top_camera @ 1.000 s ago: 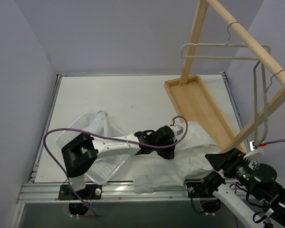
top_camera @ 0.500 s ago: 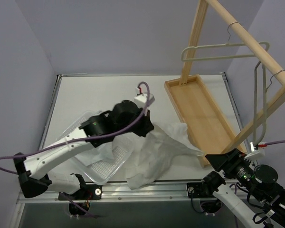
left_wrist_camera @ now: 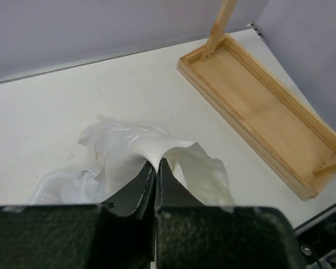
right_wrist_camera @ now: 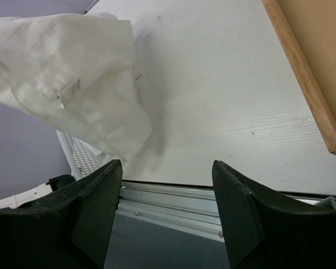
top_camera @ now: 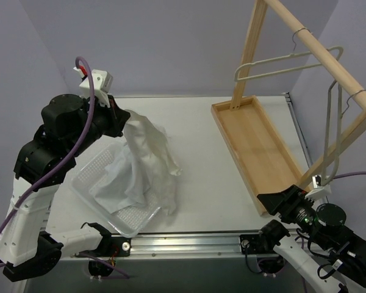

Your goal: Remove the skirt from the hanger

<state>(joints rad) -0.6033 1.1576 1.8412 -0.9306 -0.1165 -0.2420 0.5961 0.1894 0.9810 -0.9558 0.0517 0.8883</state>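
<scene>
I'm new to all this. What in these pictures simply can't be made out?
- Top view: the skirt drapes over the clear basket, hiding part of it.
- Left wrist view: the left gripper blocks the skirt's lower folds.
- Top view: the right arm is cut off by the bottom edge.

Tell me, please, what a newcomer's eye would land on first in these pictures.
The white skirt catches the eye first, dangling from the shut left pincer, which is raised high over the clear plastic basket on the left of the table. Next comes the tall wooden rack on the right side, with the right pincer open and empty near the front edge.
</scene>
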